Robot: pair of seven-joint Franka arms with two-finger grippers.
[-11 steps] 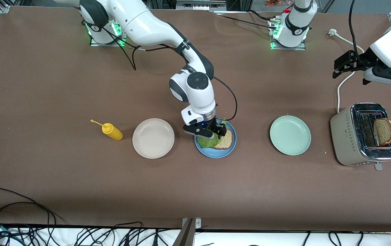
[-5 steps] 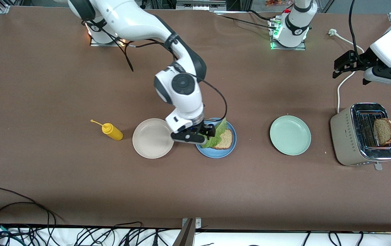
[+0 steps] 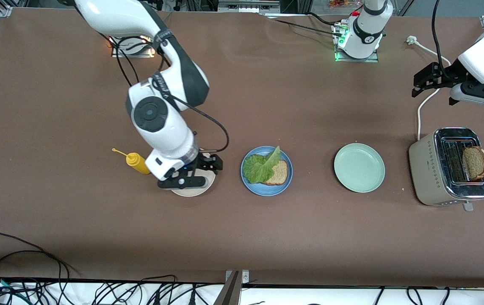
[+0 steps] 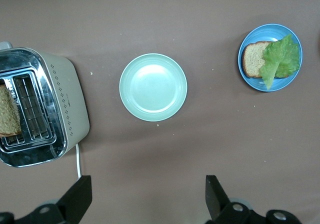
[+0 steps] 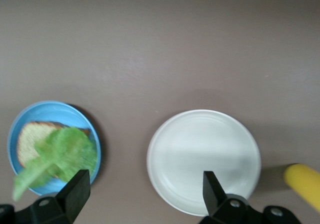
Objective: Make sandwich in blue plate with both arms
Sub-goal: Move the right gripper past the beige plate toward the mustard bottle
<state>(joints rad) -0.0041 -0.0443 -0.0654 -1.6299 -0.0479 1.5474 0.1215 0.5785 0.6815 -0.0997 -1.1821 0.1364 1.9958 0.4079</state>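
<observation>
At the centre of the front view, the blue plate [image 3: 266,171] is sitting on the brown surface [image 3: 76,220] with one slice of bread [image 3: 279,173] on it and a lettuce leaf [image 3: 261,166] lying partly over that slice, so the sandwich is half built and, by my reading, waiting for its top slice. That second slice [image 3: 475,162] is standing in a slot of the toaster [image 3: 451,168] at the right edge of the frame, upright and sticking out, which is leaving it easy to pinch from above.

Left of centre in the frame, the right pincer [image 3: 197,168] is hanging well above the beige-white plate [image 3: 191,189], its fingers spread wide with nothing between them; the right wrist view is showing that plate [image 5: 204,162] bare below it. Its arm is reaching down from the upper left, forearm sloping toward the plate and wrist pointing downward. A yellow bottle [image 3: 138,163] is lying just beside that plate.

At the upper right of the frame, the left pincer [image 3: 426,80] is hovering above the surface near the toaster, fingers fully parted and holding nothing, its wrist angled down; this arm seems best placed for the toaster slice. A mint-green plate [image 3: 359,167] is sitting bare between the blue plate and the toaster.
</observation>
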